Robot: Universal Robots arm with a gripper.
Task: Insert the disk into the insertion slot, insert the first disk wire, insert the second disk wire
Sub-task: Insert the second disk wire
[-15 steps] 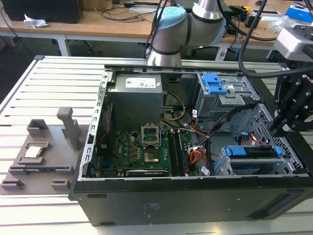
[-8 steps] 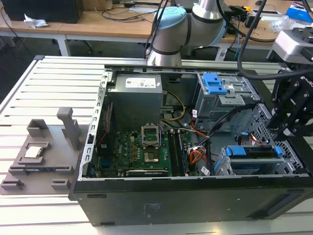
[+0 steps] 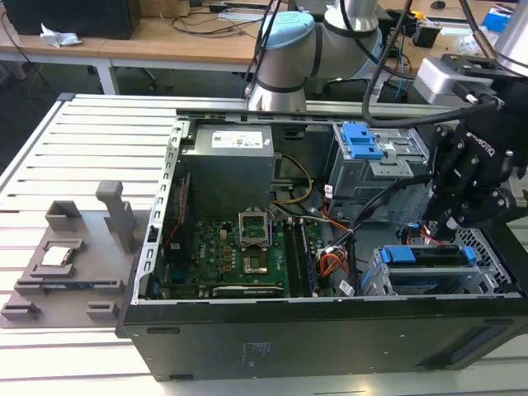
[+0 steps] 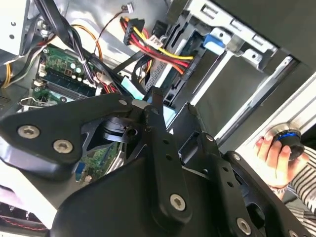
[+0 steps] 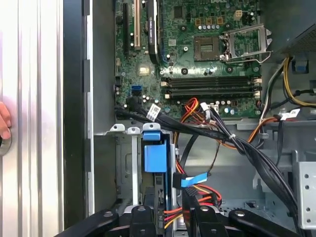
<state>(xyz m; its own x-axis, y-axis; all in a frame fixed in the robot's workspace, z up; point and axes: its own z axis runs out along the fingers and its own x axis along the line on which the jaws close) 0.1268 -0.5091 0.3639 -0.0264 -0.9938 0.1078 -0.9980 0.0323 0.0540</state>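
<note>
My gripper (image 3: 450,223) hovers just above the disk (image 3: 429,256), which sits in the insertion slot (image 3: 375,280) at the case's front corner, its long axis along the bay. My fingers (image 4: 157,106) stand narrow, seemingly pinching nothing.

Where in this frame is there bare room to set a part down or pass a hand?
Free: the slatted table beyond the grey fixture, beside the computer case. Crowded: around the disk in the insertion slot, where the gripper and cables cluster.
</note>
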